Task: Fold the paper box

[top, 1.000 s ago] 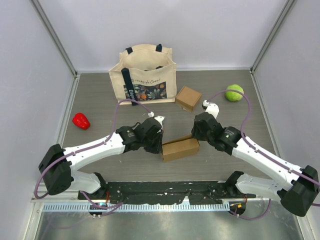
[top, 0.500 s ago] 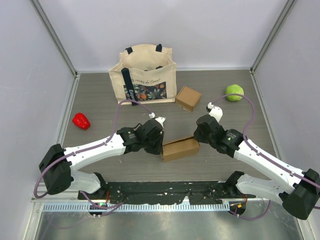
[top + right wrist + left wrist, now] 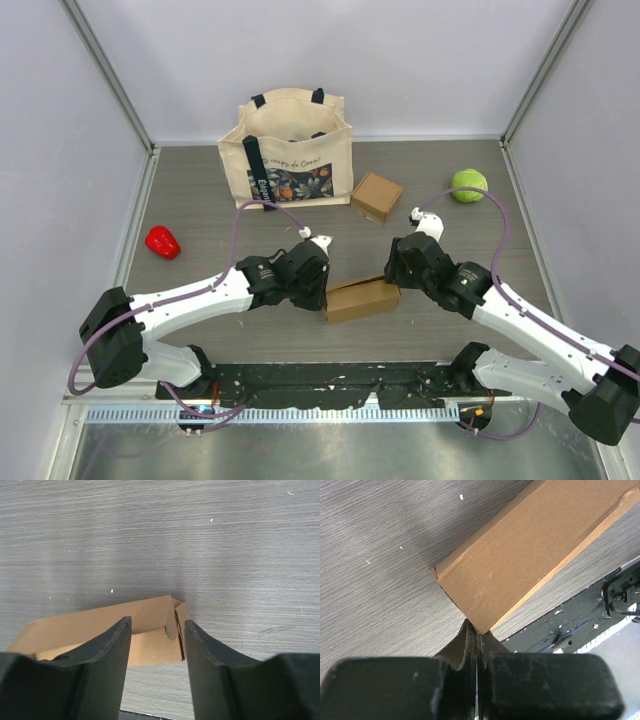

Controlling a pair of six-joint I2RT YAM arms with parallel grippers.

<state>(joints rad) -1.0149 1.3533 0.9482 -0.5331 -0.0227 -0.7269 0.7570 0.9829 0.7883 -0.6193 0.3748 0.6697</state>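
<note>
You're mid-fold: the paper box [image 3: 360, 298] lies centre-front on the desk [image 3: 200, 200]. Your left end effector [image 3: 477, 632] pinches its corner, closed narrow. Your right end effector [image 3: 157, 623] gapes wide astride the end flap [image 3: 182, 614] (not yet tucked). Next, I'd judge, press it inward.

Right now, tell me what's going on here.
Two arms are working on the box. The left gripper is shut at one corner, apparently pinching it. The right gripper is open, with its fingers poised over the other end, where the box is not yet folded shut.
</note>
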